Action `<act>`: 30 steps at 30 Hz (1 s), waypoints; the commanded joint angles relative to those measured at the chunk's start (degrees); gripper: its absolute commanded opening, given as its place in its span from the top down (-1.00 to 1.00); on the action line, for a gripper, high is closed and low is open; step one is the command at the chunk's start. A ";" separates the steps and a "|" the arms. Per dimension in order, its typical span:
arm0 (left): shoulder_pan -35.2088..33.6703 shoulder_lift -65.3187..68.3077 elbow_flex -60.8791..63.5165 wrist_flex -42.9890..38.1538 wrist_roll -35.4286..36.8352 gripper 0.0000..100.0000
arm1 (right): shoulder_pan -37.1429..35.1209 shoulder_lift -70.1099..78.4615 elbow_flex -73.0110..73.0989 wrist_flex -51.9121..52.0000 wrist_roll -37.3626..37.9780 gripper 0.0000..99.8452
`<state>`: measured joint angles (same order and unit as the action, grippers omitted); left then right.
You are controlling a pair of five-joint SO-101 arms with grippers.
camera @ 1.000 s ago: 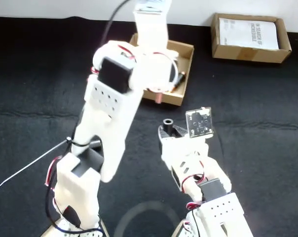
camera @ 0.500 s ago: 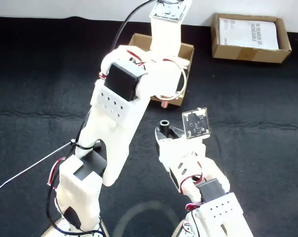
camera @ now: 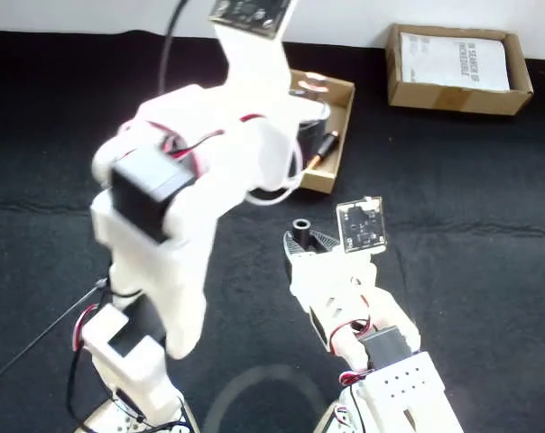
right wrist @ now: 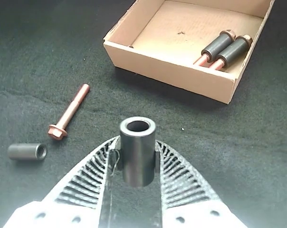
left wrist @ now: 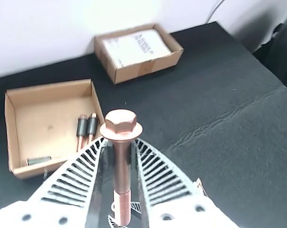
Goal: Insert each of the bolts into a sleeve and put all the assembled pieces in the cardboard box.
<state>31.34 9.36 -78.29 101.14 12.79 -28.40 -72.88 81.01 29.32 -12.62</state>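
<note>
Two grips: raised left pincer (left wrist: 119, 145) is clamping a bolt (left wrist: 120, 129), low right pincer (right wrist: 137, 142) a sleeve (right wrist: 138, 159); a spare bolt (right wrist: 69, 111) is lying on the bench (right wrist: 39, 47).

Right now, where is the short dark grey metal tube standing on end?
In the right wrist view, the dark grey metal sleeve stands upright, clamped in the right gripper, over the black mat just short of the open cardboard box.

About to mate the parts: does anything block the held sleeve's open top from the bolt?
Nothing visible does. The sleeve stands upright in the right gripper, mouth bare; the left gripper holds the bolt.
</note>
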 commanded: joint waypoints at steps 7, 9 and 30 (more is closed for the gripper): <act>3.82 -17.27 9.10 0.18 -7.74 0.98 | -0.31 -0.66 -3.12 -1.27 -1.05 0.98; 4.44 -22.81 15.96 0.18 -9.14 0.98 | -0.31 -0.66 -3.12 -1.27 -1.05 0.98; 4.00 -51.74 86.90 -28.84 -11.08 0.98 | -2.51 -0.66 -2.86 -1.27 -1.05 0.98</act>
<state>35.12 -38.99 0.84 81.27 2.07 -30.33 -72.88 81.01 29.32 -13.05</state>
